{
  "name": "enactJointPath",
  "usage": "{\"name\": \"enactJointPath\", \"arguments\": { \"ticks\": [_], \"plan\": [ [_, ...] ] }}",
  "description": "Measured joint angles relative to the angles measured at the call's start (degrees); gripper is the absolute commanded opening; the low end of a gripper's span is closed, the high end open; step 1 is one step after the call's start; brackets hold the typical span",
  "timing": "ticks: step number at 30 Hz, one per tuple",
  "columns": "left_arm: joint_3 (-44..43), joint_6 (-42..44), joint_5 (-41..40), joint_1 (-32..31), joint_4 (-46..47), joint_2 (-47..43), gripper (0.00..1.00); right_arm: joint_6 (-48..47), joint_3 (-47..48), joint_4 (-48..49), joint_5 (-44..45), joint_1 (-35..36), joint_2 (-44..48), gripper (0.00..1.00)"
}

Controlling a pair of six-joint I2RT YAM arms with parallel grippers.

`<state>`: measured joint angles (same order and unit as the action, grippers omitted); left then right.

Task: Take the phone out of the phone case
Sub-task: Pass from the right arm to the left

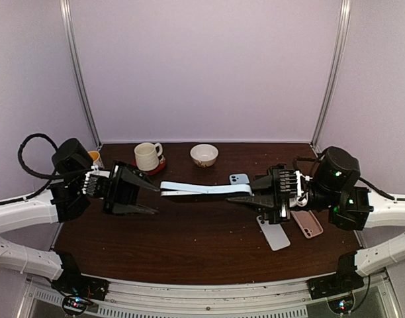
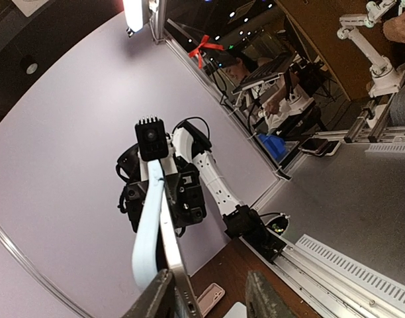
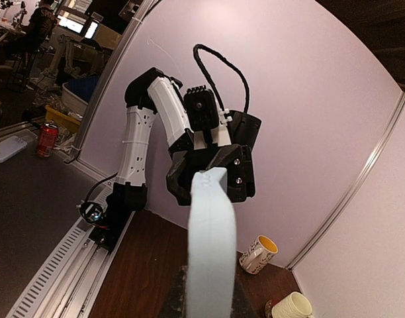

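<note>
**Dark table (image 1: pixel 189 245), case (image 1: pixel 202 188) held aloft**

Mid-frame, the case bows off the phone (image 2: pixel 171 238). The right gripper (image 1: pixel 239 193) clamps its right end as an anchor, while the left gripper (image 1: pixel 156 200) has its jaws parted around the left end, likely to peel.

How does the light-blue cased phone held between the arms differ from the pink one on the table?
The light-blue cased phone is up in the air, its end in the right gripper; the pink one lies on the table. The cased phone shows edge-on; the pink one lies flat, broad face up. Both have the same slim rectangular shape.
</note>
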<state>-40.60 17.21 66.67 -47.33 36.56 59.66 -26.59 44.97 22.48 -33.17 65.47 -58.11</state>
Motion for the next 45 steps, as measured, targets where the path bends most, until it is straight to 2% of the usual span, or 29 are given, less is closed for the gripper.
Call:
{"name": "enactJointPath", "arguments": {
  "ticks": [3,12,31,35,37,42,45],
  "plan": [
    [0.0,-0.52,-0.11,0.02,0.96,0.42,0.43,0.31,0.0,0.92,-0.35,0.0,-0.57,0.0],
    [0.87,-6.27,-4.0,0.02,7.04,2.82,0.43,1.55,1.42,6.67,-0.07,0.0,-4.7,0.0],
    [1.9,-14.36,-9.44,0.42,18.43,3.28,0.24,2.67,3.63,17.35,0.92,0.35,-12.02,0.0],
    [1.95,-14.91,-10.12,0.42,19.34,3.39,0.24,2.67,4.04,18.18,1.07,0.37,-13.14,0.0],
    [1.95,-15.04,-10.36,0.44,19.58,3.41,0.29,2.69,4.46,18.34,1.11,0.39,-13.7,0.0],
    [2.21,-15.23,-10.29,0.46,19.78,3.45,0.55,2.84,5.07,19.1,1.88,0.42,-15.02,0.0],
    [2.6,-14.95,-10.58,0.46,20.09,3.34,0.61,2.93,6.08,18.56,2.1,0.39,-15.8,0.0]
  ]
}}
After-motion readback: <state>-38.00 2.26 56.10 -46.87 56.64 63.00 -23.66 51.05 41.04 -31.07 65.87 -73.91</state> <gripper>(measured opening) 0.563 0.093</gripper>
